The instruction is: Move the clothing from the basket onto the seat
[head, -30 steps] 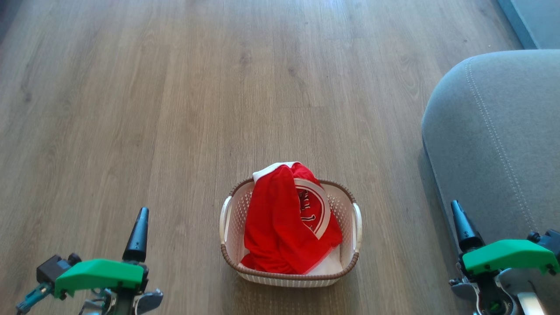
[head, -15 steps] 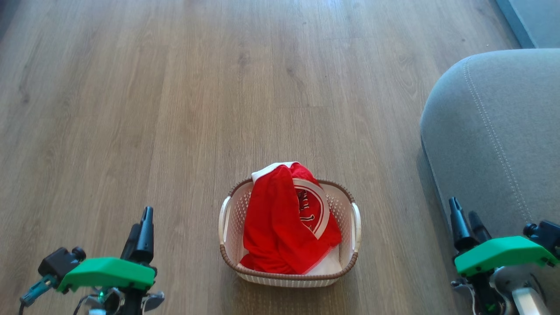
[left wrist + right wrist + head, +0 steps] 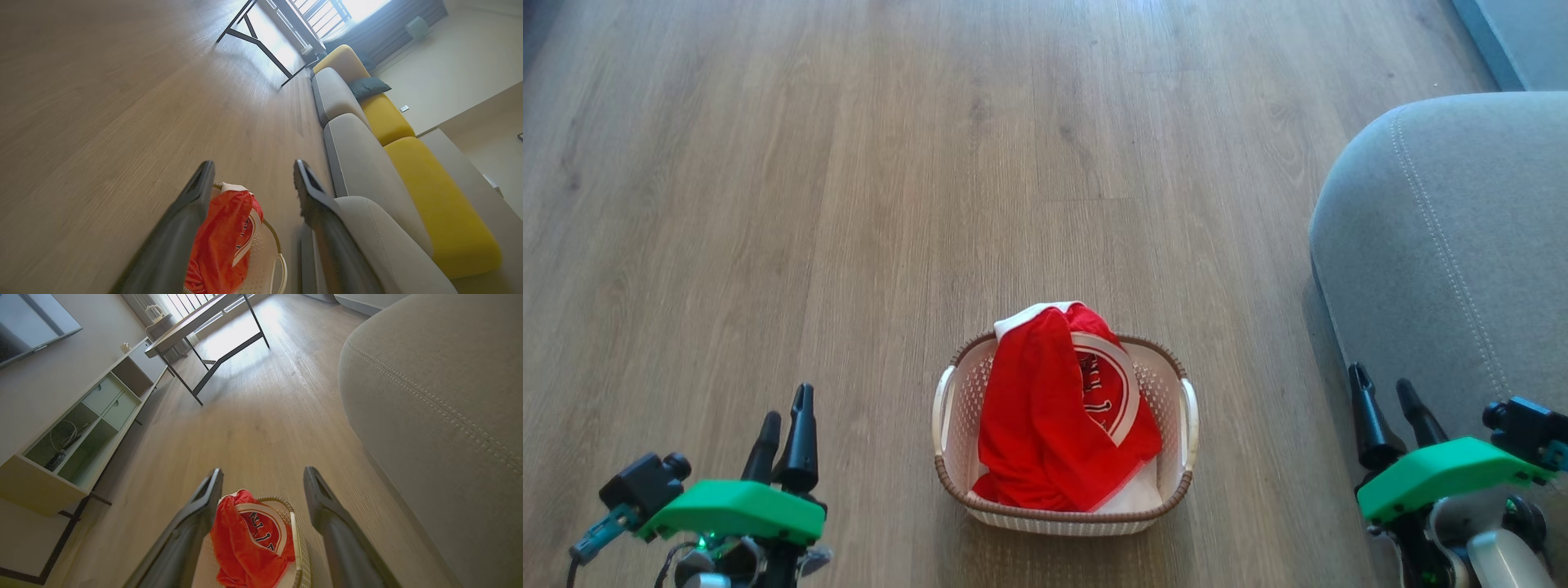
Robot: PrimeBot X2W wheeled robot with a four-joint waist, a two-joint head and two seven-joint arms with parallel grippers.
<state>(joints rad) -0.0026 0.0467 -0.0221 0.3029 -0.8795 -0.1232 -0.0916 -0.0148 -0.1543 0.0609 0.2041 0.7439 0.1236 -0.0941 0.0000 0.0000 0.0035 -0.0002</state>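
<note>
Since earlier, left hand point(image 3: 787, 403) and right hand point(image 3: 1379, 376) have both stayed wide open, holding nothing.

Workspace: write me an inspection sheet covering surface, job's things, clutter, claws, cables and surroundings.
Surface: wooden floor, bearing the basket.
Job's things: red clothing heaped in the basket; grey seat at the robot's right, no clothing on the part shown.
Clutter: nothing seen.
Claws: left claw and right claw open, empty, either side of the basket, apart from it.
Cables: looped cable inside the shelf unit.
Surroundings: dark-legged table; yellow cushions.
</note>
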